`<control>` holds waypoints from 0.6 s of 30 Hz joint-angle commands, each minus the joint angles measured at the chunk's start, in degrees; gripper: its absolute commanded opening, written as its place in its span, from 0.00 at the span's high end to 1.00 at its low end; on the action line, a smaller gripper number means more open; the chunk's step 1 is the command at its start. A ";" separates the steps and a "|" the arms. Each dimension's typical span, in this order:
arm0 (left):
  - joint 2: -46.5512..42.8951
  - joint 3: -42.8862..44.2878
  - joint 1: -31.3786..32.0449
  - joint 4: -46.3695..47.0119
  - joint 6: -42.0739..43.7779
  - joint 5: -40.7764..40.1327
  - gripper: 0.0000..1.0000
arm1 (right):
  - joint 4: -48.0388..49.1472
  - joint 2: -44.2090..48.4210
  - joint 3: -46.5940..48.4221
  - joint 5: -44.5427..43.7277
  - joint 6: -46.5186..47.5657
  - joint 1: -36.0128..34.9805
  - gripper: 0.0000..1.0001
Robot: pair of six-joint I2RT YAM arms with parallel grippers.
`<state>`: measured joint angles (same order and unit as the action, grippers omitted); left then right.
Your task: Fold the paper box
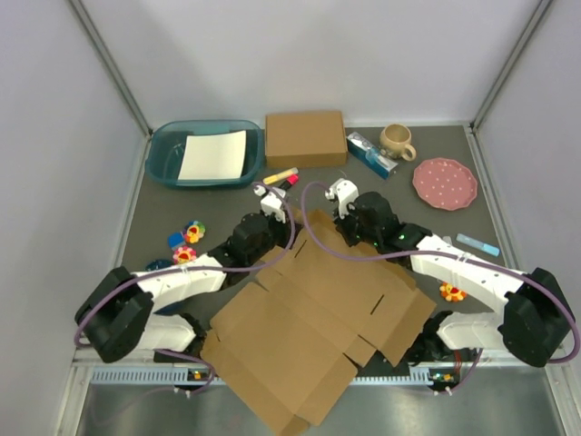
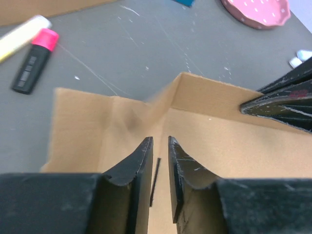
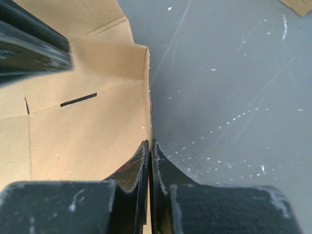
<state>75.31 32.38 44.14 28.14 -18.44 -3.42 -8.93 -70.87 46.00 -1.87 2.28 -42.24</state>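
Observation:
The paper box [image 1: 313,313] is a flat brown die-cut sheet with many flaps, lying between my arms and overhanging the table's near edge. Its far corner is lifted into a low wall [image 2: 214,97]. My left gripper [image 2: 160,141] hangs over the sheet's inner face near a slit [image 2: 155,178]; its jaws stand a narrow gap apart with nothing between them. It shows in the top view [image 1: 283,222]. My right gripper [image 3: 150,144] is shut on the edge of the raised flap [image 3: 112,61], and shows in the top view [image 1: 349,222].
At the back stand a teal bin [image 1: 163,159] holding white paper, a smaller closed cardboard box [image 1: 306,138], a blue packet [image 1: 372,154], a mug [image 1: 397,141] and a pink plate [image 1: 445,182]. Markers [image 1: 281,177] lie beyond the sheet. Small toys [image 1: 186,241] lie to the left.

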 commanded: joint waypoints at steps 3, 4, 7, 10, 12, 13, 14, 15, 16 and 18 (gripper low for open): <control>-13.15 2.33 0.07 -8.79 2.95 -12.39 0.60 | 0.93 1.61 1.81 -5.51 1.93 -0.12 1.00; -14.56 2.94 0.07 -12.55 3.32 -13.01 0.55 | 0.50 1.61 1.90 -5.08 1.93 -0.21 1.00; -20.63 2.43 0.07 -19.32 3.23 -14.59 0.48 | 0.40 1.61 1.64 -4.81 1.85 -0.04 1.00; -26.16 0.59 0.07 -24.43 -0.97 -18.10 0.48 | 0.75 1.96 0.94 -4.29 1.76 -0.12 1.00; -29.33 -2.57 0.16 -27.78 -5.53 -18.82 0.48 | 0.75 1.96 0.85 -3.67 1.76 -0.12 1.00; -30.21 -3.80 0.07 -27.88 -6.34 -17.77 0.50 | 0.84 2.05 0.93 -3.06 1.93 -0.12 1.00; -31.35 -6.17 0.07 -27.88 -7.74 -16.54 0.51 | 0.76 1.79 1.20 -2.79 2.02 -0.04 1.00; -31.62 -7.23 0.07 -29.44 -11.58 -15.49 0.51 | 0.75 1.70 1.29 -2.44 2.20 -0.12 1.00; -31.45 -8.11 0.07 -29.63 -13.19 -13.91 0.53 | 0.58 1.53 1.37 -1.74 2.37 -0.04 1.00; -29.61 -9.96 0.07 -30.69 -16.88 -12.76 0.53 | 0.49 1.44 1.64 -1.47 2.37 -0.12 1.00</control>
<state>43.83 25.96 44.14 2.81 -26.06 -18.70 -9.41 -70.85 46.00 -4.45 4.29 -42.24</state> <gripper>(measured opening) 0.474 0.009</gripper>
